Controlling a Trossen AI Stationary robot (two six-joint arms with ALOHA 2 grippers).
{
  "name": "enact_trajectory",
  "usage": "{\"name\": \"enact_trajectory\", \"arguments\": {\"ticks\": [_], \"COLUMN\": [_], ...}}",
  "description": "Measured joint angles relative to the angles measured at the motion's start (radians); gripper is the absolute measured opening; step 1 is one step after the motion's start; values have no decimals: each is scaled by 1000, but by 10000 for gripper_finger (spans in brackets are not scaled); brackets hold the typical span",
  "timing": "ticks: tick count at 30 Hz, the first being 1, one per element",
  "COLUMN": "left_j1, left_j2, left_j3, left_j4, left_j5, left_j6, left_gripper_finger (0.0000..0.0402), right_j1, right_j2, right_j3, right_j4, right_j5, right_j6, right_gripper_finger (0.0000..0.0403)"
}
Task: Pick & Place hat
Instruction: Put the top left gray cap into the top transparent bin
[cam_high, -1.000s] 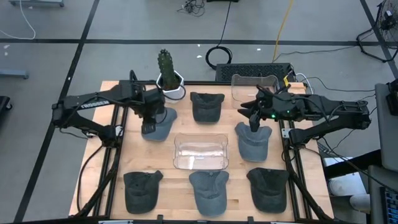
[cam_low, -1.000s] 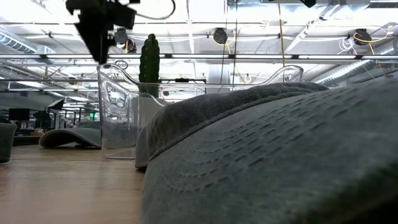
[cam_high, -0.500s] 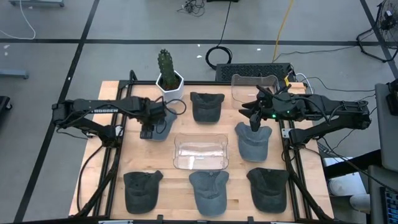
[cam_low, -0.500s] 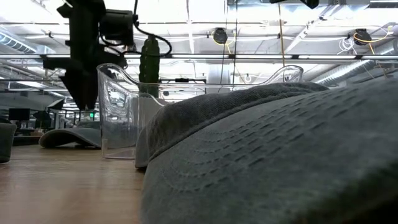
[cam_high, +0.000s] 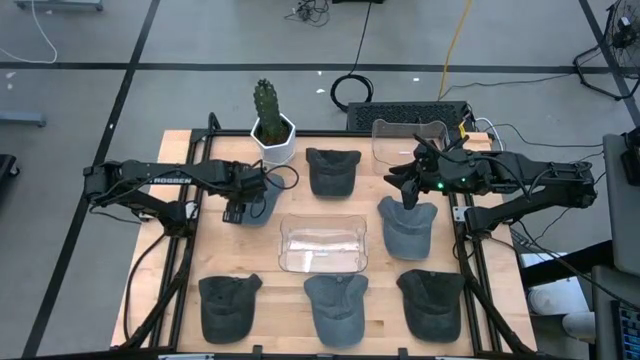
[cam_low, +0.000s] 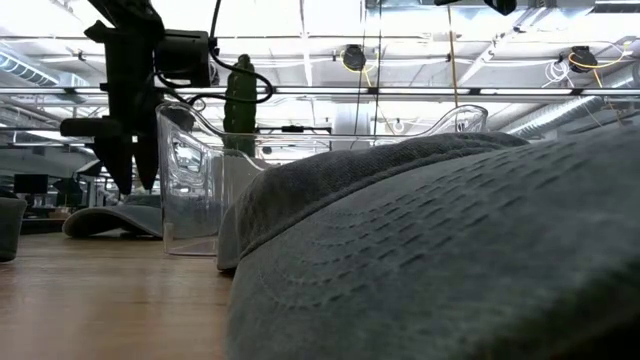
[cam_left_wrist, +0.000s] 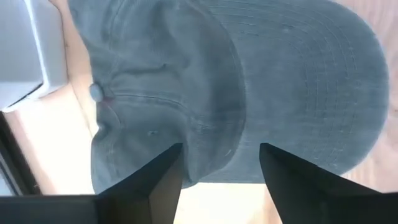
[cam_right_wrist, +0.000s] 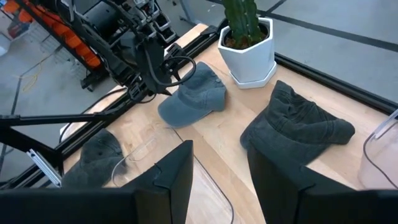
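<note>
High view puts the left gripper (cam_high: 237, 212) at left of centre, lower now than a second ago and shifted off the grey hat (cam_high: 262, 200) toward its left edge, so the descent for the pick looks nearly done. Left wrist view shows the jaws standing apart with nothing between them, the hat (cam_left_wrist: 230, 87) filling the frame just beyond, its brim edge lying across the gap. Low view has those fingers (cam_low: 120, 160) hanging just above the wooden surface (cam_low: 100, 300) at upper left. Right gripper (cam_high: 408, 190) waits, parted and empty, over another hat (cam_high: 405, 228) at right of centre
</note>
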Motion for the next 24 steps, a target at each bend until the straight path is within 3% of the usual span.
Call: {"name": "enact_trajectory", "arguments": {"ticks": [3, 12, 24], "left_j1": [15, 118, 246], "left_j2": [0, 0, 0], "left_j3": [-1, -15, -16], "left_j4": [7, 108, 56], "left_j5": [60, 81, 226], "left_j6": [16, 42, 212], "left_gripper_finger": [237, 241, 241], "right_j1": [0, 0, 2], "right_j2": [0, 8, 73], "right_j3": [0, -1, -1], "right_j4": [0, 50, 110], "right_j5": [0, 1, -3], "right_j6": [7, 41, 57], "right_gripper_finger": [142, 142, 142]}}
